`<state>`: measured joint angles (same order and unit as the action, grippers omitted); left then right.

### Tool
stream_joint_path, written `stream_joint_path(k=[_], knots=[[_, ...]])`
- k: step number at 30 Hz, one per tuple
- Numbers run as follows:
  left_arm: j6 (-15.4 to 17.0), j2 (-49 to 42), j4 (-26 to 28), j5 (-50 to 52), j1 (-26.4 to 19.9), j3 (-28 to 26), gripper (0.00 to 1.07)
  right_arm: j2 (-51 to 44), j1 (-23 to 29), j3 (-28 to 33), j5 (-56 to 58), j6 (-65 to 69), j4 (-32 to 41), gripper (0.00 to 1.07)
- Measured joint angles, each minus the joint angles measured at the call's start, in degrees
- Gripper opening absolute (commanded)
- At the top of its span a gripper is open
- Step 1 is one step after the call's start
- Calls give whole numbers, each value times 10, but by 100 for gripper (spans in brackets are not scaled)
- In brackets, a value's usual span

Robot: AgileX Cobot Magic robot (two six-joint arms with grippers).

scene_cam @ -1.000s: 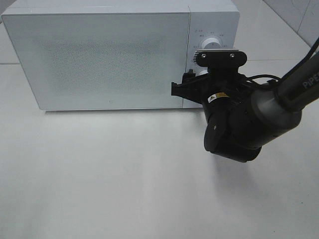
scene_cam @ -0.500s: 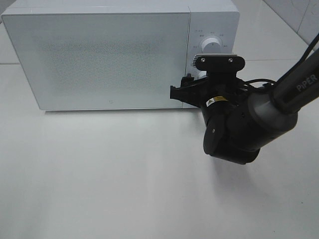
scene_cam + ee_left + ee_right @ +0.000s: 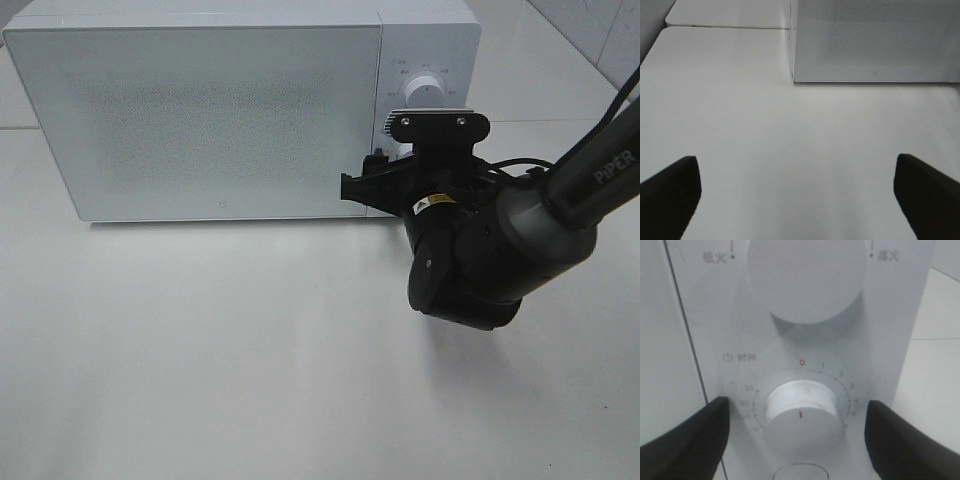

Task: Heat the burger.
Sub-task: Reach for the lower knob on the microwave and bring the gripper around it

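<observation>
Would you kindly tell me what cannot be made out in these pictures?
- Burger: in no view; the closed speckled door of the white box-shaped microwave shows nothing inside.
- Round white timer knob: hidden in the exterior high view behind the right pincer.
- Panel lettering: too small in the exterior high view.
- Left pincer: absent from the exterior high view; the left wrist view's edge cuts its dark fingertips.

Right arm (image 3: 545, 215) stretched forward, right pincer (image 3: 797, 437) fingers spread wide, left pincer (image 3: 797, 195) fingers likewise wide apart
</observation>
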<state>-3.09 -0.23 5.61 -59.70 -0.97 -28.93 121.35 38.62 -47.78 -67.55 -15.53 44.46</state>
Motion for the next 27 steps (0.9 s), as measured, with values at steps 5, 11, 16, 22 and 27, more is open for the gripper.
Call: stream_joint_path(k=[5,11,16,22,27], knots=[[0,0,0,0,0,0,98,0,0,-2,-2,-4,-1,42],[0,0,0,0,0,0,98,0,0,-2,-6,-6,1,7],[0,0,0,0,0,0,98,0,0,-2,-6,-6,-1,2],[0,0,0,0,0,0,98,0,0,-2,-6,5,-1,2],[0,0,0,0,0,0,98,0,-1,-2,-6,26,-5,3]])
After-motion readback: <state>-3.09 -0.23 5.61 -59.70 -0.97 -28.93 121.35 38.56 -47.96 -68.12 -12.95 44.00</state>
